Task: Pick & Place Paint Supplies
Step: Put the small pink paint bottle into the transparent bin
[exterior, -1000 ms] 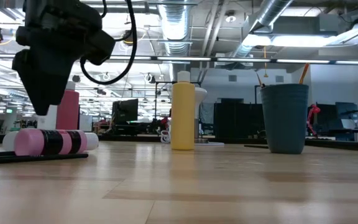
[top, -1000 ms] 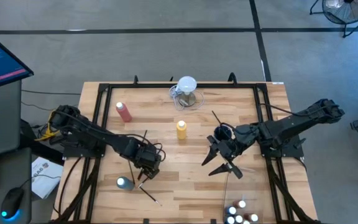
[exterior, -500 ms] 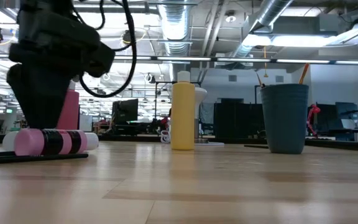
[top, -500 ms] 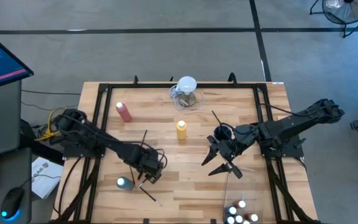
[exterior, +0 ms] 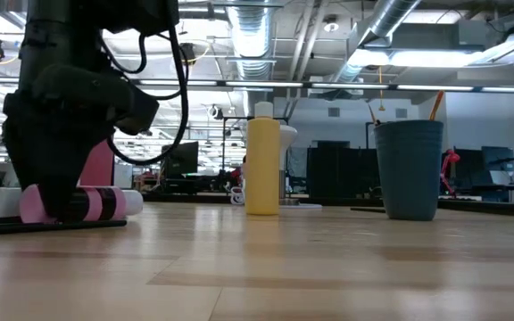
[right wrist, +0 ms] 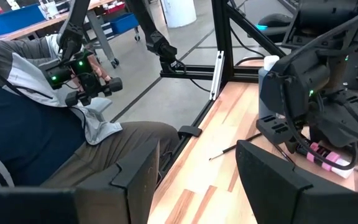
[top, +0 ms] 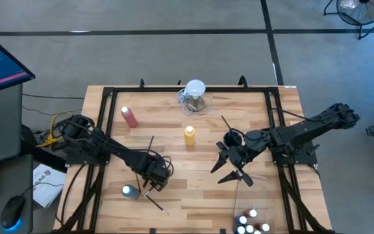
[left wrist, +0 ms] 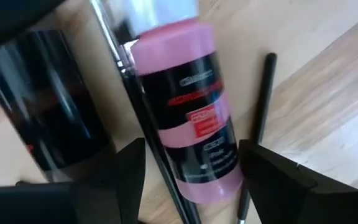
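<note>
A small pink paint bottle [left wrist: 188, 106] with a black label and white cap lies on its side on the table, a thin dark paintbrush [left wrist: 148, 137] close beside it. My left gripper [left wrist: 191, 186] is open and low over it [top: 153, 177], one finger on each side of the bottle's body; in the low view [exterior: 61, 178] it covers part of the bottle's [exterior: 101, 203] body. My right gripper [top: 229, 166] hangs open above the table near a dark cup [top: 234, 140] of brushes. A yellow squeeze bottle [top: 189, 135] and a pink-red one [top: 129, 117] stand upright.
A small lamp with a white top [top: 195, 94] sits near the far edge. Small white-capped bottles [top: 249, 223] cluster at the near edge. A round-topped bottle [top: 129, 190] stands by my left gripper, loose brushes [top: 156, 203] nearby. A seated person [right wrist: 42, 124] is beyond the table's near edge.
My left gripper has come down from above the lying pink bottle until its open fingers stand around it near the table top. The bottle and my right arm have stayed where they were.
</note>
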Motion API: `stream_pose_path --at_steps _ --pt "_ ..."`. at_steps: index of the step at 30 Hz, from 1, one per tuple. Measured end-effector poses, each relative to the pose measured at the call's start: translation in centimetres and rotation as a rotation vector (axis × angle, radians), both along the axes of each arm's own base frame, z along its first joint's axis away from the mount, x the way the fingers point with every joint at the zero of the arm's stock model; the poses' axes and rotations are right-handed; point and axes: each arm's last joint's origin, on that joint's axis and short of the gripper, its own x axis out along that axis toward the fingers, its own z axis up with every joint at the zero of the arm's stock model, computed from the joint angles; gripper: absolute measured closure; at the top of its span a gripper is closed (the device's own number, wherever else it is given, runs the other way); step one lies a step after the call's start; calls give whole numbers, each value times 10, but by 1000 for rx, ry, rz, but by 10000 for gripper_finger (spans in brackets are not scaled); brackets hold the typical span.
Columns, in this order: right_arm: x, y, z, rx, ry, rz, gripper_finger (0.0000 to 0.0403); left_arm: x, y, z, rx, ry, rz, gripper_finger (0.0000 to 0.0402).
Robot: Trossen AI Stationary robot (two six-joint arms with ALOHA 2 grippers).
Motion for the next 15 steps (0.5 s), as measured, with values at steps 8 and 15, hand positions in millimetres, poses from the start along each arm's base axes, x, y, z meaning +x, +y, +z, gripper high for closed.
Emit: stream_pose_path --at_steps 8,15 --pt "0 0 0 0 0 0 198 0 -1 0 -29 3 1 207" --pt "0 0 0 0 0 0 198 0 -1 1 -29 -4 -31 302"
